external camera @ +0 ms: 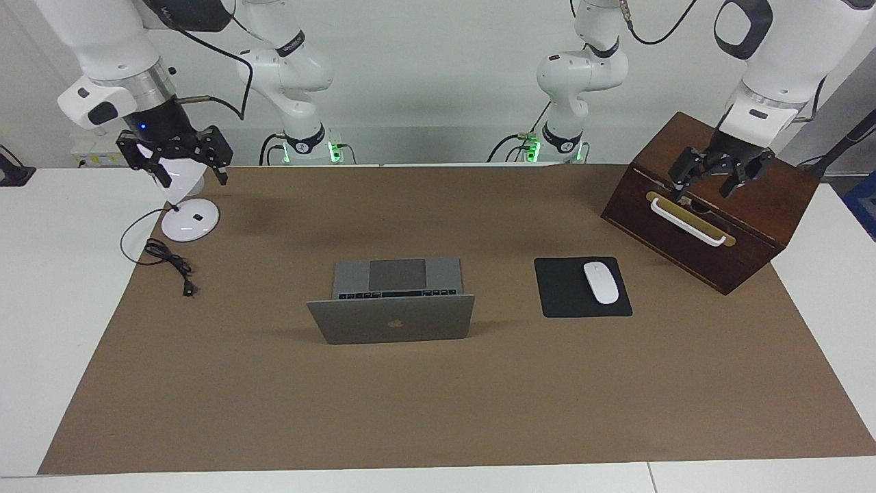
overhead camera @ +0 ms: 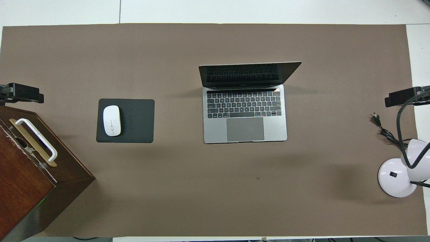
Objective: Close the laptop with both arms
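We see the laptop [external camera: 391,316] open mid-table on the brown mat [external camera: 438,404], lid upright, keyboard and trackpad facing the robots, a mouse pad between it and the left arm. Toward the left arm's end: black mouse pad [external camera: 582,287] with a white mouse [external camera: 601,282] on it, beside the laptop and apart from it; then a dark wooden box [external camera: 712,205] with a white handle [external camera: 686,222] on a brass plate, nearer the robots than the pad. Toward the right arm's end: white desk lamp [external camera: 186,205], round base on the mat's edge, black cord [external camera: 168,257] and plug trailing on the mat. Only marking we can read is the dark apple logo [external camera: 393,322] on the lid (no legible text on arms or box). Left gripper [external camera: 718,177] hangs over the wooden box, fingers spread apart, holding nothing. Right gripper [external camera: 179,156] hangs beyond the lamp, fingers spread too, holding nothing; whether it touches the lamp head we can't tell. Both are well apart from the laptop. In the overhead view only the grippers' black tips show at the edges.
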Controlling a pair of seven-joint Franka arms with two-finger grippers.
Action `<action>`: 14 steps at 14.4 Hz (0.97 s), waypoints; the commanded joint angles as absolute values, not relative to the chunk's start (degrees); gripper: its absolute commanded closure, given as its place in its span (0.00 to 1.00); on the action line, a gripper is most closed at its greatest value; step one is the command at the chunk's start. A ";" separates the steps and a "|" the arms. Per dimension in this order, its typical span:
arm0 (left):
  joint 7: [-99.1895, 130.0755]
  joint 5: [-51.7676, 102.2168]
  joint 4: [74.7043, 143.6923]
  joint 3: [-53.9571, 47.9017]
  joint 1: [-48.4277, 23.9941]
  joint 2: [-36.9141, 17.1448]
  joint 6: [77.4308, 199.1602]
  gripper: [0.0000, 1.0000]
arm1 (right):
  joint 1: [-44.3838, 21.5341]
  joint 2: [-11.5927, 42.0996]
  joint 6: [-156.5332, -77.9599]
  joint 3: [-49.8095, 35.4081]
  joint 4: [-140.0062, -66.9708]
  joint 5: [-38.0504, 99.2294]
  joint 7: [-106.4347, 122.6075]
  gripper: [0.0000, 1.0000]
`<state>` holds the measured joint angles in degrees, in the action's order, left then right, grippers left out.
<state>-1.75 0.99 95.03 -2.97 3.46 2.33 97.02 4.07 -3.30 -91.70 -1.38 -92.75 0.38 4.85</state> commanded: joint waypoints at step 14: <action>-0.70 -0.26 96.24 -3.16 3.69 3.60 96.68 0.00 | 6.24 -1.59 -99.22 -1.67 -91.94 1.42 4.66 0.01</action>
<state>-1.71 0.99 95.03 -2.97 3.46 2.33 97.01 5.63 -3.04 -96.88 -1.10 -92.78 2.18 4.62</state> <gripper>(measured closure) 0.000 0.000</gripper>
